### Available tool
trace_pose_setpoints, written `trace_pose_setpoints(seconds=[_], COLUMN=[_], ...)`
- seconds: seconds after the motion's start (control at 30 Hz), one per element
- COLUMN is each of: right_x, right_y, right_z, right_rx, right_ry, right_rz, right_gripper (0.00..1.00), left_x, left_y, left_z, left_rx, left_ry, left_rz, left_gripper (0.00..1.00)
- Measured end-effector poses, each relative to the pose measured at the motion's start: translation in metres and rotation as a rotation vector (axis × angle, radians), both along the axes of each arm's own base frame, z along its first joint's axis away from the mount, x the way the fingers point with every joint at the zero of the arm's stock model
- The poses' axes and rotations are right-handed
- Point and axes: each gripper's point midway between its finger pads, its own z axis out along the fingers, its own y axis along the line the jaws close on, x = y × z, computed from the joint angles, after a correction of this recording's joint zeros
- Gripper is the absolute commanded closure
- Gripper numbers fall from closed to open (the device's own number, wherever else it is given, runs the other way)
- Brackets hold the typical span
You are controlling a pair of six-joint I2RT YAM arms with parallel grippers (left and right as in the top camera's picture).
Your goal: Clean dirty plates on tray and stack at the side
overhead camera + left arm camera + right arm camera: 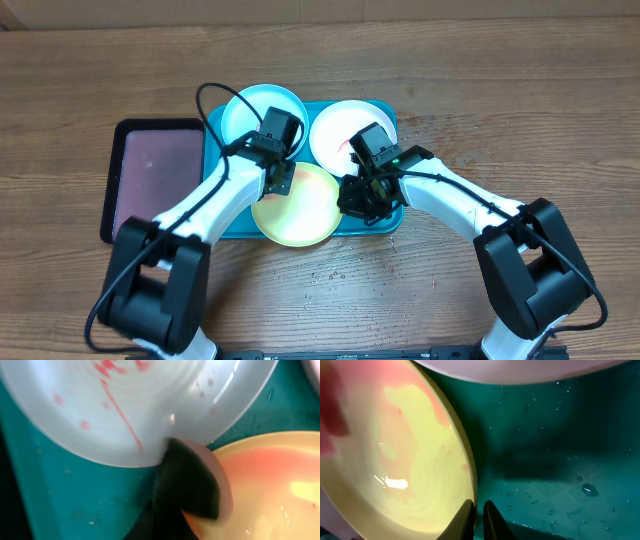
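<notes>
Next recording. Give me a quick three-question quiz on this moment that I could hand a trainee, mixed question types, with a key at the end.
1. How many plates lie in the teal tray?
2. True or false: the white plate sits on the bare tabletop, outside the tray.
3. Which plate's rim is pinched by the right end effector? A light blue; B white; C yellow-green.
Key: 1 three; 2 false; 3 C, the yellow-green plate.
</notes>
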Motion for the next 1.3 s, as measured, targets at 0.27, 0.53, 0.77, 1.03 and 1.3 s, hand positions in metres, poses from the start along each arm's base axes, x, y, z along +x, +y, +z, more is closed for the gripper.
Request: trace_pose_setpoints(seconds=[0.27, 0.53, 0.77, 1.03, 1.3], right_x=[-0.002, -0.002, -0.005, -0.011, -0.008], right_y=[-0.003, -0.004, 0.0, 0.012, -0.003], right_z=[-0.001, -0.002, -0.002, -0.001, 0.004], right_rx=[-0.014, -0.022, -0.022, -0.011, -0.115], right_ry=[0.008, 0.008, 0.008, -0.012, -0.036], right_rz=[-0.002, -0.003, 0.01, 0.058, 0.101], right_gripper=[0.85, 0.73, 0.87, 0.96, 0.96], left_x=[0.007, -0.001, 0.002, 0.001, 0.004], left_y=[0.015, 0.037, 0.082, 0.128, 0.16], left_z=[0.06, 0.067, 0.062, 0.061, 0.062], left_rx=[0.002, -0.074, -0.219, -0.318, -0.324], left_ry=[-0.163, -0.137, -0.099, -0.087, -0.117], left_rz=[0.054, 0.159, 0.308, 0.345, 0.359], left_gripper=[0.96, 0.96, 0.96, 0.96, 0.96])
